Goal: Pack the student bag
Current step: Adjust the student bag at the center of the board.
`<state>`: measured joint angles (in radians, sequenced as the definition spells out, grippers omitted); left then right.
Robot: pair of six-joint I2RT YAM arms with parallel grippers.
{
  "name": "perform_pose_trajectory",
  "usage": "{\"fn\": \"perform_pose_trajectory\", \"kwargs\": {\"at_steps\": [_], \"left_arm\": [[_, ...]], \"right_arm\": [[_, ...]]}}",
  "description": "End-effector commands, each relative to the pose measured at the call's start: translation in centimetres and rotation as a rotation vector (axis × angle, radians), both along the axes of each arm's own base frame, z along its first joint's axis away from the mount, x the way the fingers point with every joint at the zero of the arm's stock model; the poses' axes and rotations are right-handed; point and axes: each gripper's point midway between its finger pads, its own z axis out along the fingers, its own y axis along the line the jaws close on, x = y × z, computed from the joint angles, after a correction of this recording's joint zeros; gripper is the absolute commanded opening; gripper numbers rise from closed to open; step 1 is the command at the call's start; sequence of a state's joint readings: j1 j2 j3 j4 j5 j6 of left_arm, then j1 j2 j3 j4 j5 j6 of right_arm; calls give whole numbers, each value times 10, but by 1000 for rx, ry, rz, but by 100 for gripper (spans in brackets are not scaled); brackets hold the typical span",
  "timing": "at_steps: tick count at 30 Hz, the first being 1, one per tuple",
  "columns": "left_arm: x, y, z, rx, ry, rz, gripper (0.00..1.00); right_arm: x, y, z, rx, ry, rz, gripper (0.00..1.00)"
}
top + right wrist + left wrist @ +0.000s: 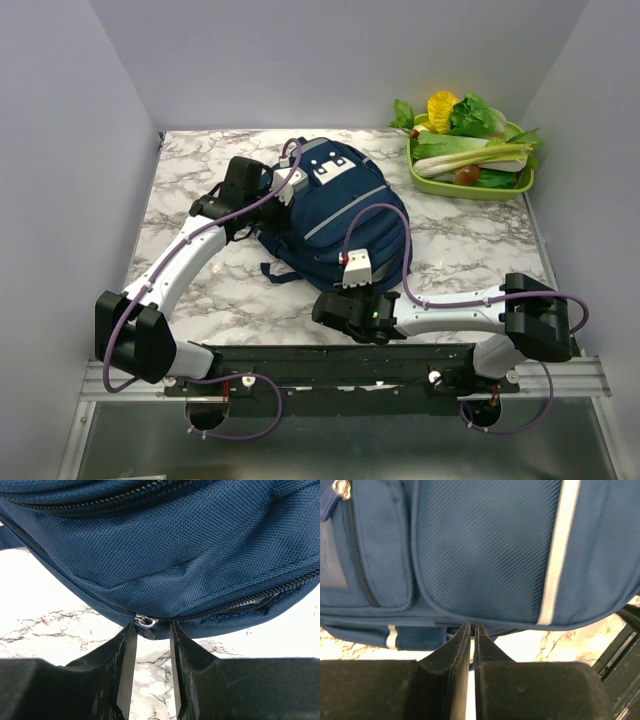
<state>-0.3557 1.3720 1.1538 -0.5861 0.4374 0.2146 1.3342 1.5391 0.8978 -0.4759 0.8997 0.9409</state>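
Observation:
The navy student bag [345, 205] lies in the middle of the marble table, grey stripe and light patches facing up. My left gripper [281, 192] is at its left side. In the left wrist view the jaws [471, 626] stand almost together, empty, over the lower seam of the bag [485, 545]. My right gripper [349, 292] is at the bag's near edge. In the right wrist view it [152, 625] is open, with the silver zipper slider and its blue pull tab [146, 622] between the tips, next to the left finger. The zip to the right of the slider gapes slightly.
A green tray [470, 187] of vegetables stands at the back right corner. Grey walls close the table at the left, back and right. A bag strap [280, 272] trails on the marble near the bag's front left.

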Motion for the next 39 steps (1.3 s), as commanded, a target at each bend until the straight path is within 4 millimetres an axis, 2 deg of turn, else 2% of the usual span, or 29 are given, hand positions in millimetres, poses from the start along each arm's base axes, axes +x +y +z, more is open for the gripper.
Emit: {"fn": "perform_pose_trajectory", "kwargs": {"at_steps": [1, 10, 19, 23, 24, 27, 34, 39], "left_arm": [[-7, -24, 14, -51, 15, -48, 15], [-8, -36, 10, -40, 20, -68, 15], [-15, -48, 8, -51, 37, -84, 15], [-17, -49, 7, -44, 34, -91, 15], [-17, -48, 6, -42, 34, -93, 15], [-16, -47, 6, -29, 26, -95, 15], [-17, -42, 22, -14, -27, -105, 14], [-17, -36, 25, 13, -51, -103, 14]], "right_arm": [[7, 18, 10, 50, -49, -19, 39], [6, 29, 12, 87, -67, 8, 52], [9, 33, 2, 90, -68, -39, 50], [11, 28, 4, 94, -80, -87, 39], [10, 25, 6, 100, -80, -102, 33], [7, 19, 12, 131, -88, -111, 26], [-9, 7, 17, 177, -74, -87, 7], [-18, 2, 17, 200, -56, -70, 1]]}}
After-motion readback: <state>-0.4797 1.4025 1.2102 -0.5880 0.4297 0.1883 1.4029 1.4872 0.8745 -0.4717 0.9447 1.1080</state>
